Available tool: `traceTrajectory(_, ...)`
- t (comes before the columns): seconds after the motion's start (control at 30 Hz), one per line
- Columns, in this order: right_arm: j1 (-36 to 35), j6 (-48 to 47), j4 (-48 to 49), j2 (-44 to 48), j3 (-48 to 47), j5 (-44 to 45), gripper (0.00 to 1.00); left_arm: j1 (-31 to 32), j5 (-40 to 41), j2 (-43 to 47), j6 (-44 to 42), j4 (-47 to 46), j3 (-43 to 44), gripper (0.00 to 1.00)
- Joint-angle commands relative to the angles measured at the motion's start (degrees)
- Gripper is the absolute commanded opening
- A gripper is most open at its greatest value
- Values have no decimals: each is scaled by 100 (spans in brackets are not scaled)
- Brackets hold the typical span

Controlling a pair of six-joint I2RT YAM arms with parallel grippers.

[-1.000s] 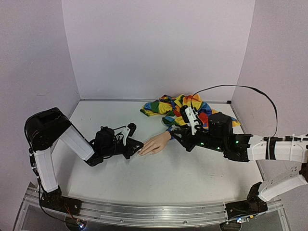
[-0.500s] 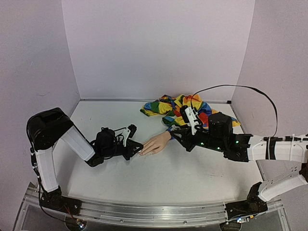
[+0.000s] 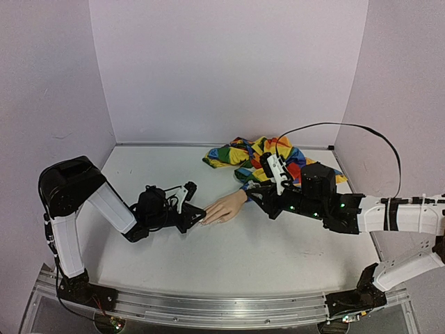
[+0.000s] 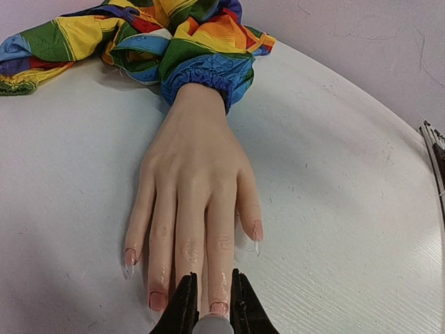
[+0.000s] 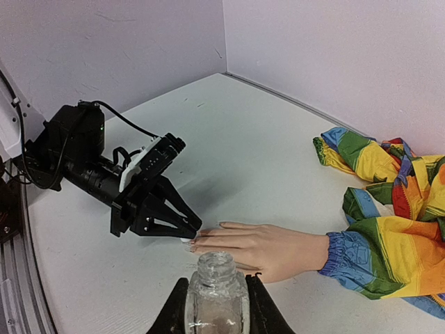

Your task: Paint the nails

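The peach mannequin hand (image 3: pixel 226 207) lies palm down in a rainbow patchwork sleeve (image 3: pixel 268 156). Its fingers point at my left gripper (image 3: pixel 197 215). In the left wrist view the hand (image 4: pixel 195 181) fills the middle, and its nails (image 4: pixel 219 307) are pinkish with dark outlines. My left gripper (image 4: pixel 211 277) is shut on a small grey-white brush cap (image 4: pixel 212 325), right over the nail of one middle finger. My right gripper (image 5: pixel 217 282) is shut on a small clear open bottle (image 5: pixel 217 299), held upright beside the hand (image 5: pixel 271 247) near its thumb side.
The bunched sleeve (image 5: pixel 396 209) lies at the back right of the white table (image 3: pixel 243 257). Lilac walls close in the back and both sides. A black cable (image 3: pixel 348 126) arcs over the right arm. A metal rail (image 3: pixel 208 306) runs along the near edge.
My left gripper has stayed at the fingertips. The right arm and the bottle have not moved.
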State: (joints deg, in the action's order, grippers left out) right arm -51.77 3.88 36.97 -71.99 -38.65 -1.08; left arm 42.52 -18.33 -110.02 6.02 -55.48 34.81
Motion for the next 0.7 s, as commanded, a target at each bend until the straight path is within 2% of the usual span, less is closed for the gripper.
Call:
traceTrajectory(0.0,33,54,366,176,-47,-61,0,-25,-31,85,23,-116,-70,0)
traceTrajectory(0.5,28,69,394,185,-45,-84,0,-25,83,594,2,-61,-354,0)
traceTrajectory(0.67,26,78,382,231,-31,-87,0,-25,92,1213,72,110,-472,0)
